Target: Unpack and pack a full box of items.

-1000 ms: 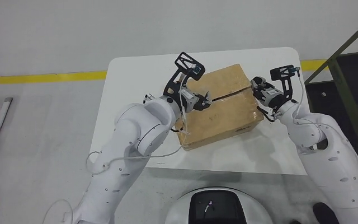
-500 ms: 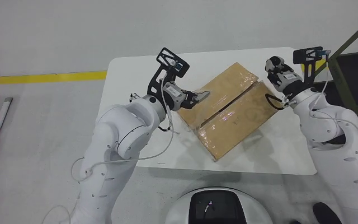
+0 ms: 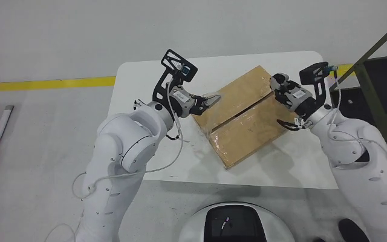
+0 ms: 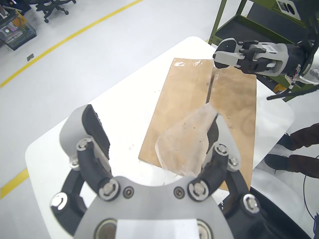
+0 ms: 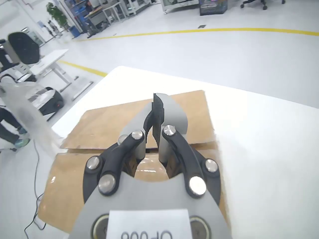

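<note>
A brown cardboard box (image 3: 242, 118) lies at an angle on the white table (image 3: 151, 145), its two top flaps meeting at a seam with glossy clear tape. My left gripper (image 4: 152, 115) stands open just off the box's left corner, also seen from above (image 3: 210, 101). A crumpled piece of clear tape (image 4: 184, 143) clings to one of its fingers. My right gripper (image 5: 157, 101) is shut with nothing between its fingers, over the seam at the box's far right end (image 3: 278, 81). The box (image 5: 112, 120) lies right beneath it.
A green metal rack (image 3: 369, 72) stands off the table's right side, close to the right arm. Bare tabletop (image 4: 119, 105) stretches left of the box and along the near edge. A blurred translucent strip (image 5: 27, 110) hangs at the side of the right wrist view.
The box has turned on the table. My left gripper has drawn back to the left off the box with tape on a finger. The right gripper swung out, then came back to the box's end.
</note>
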